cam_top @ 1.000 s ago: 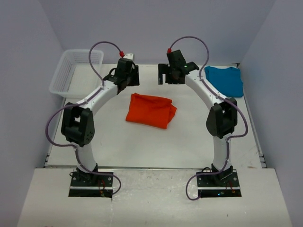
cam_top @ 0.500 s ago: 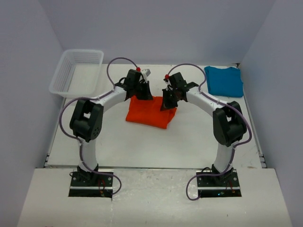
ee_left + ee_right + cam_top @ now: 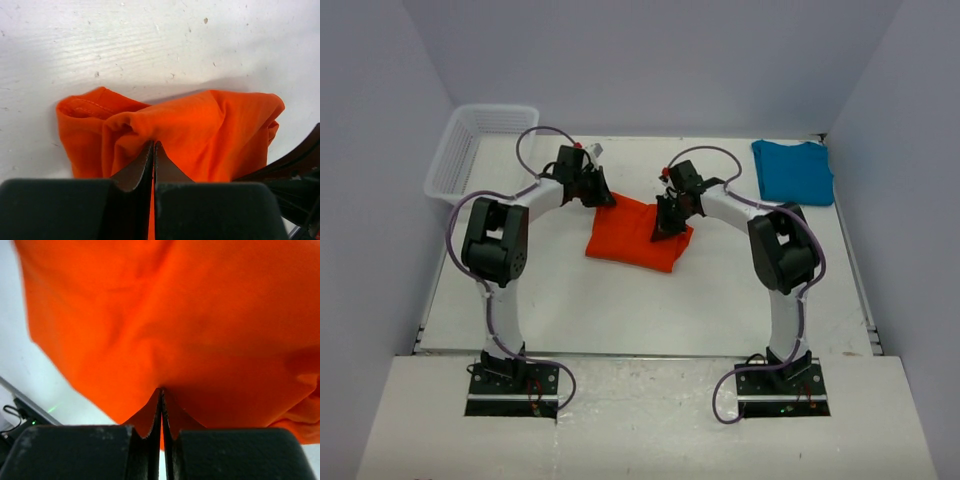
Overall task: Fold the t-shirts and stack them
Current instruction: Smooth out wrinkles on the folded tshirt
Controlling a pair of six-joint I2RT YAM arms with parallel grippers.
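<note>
Left hand [image 3: 153, 146] pinches orange-red t-shirt [image 3: 632, 238], right hand is shut and empty over it.

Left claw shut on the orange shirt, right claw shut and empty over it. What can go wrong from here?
1. The left claw pinches only a small fold of the orange t-shirt, so a lift may pull the cloth free.
2. The shirt lies bunched in layers. The left claw may hold just one layer, and it could then open unevenly or twist.
</note>
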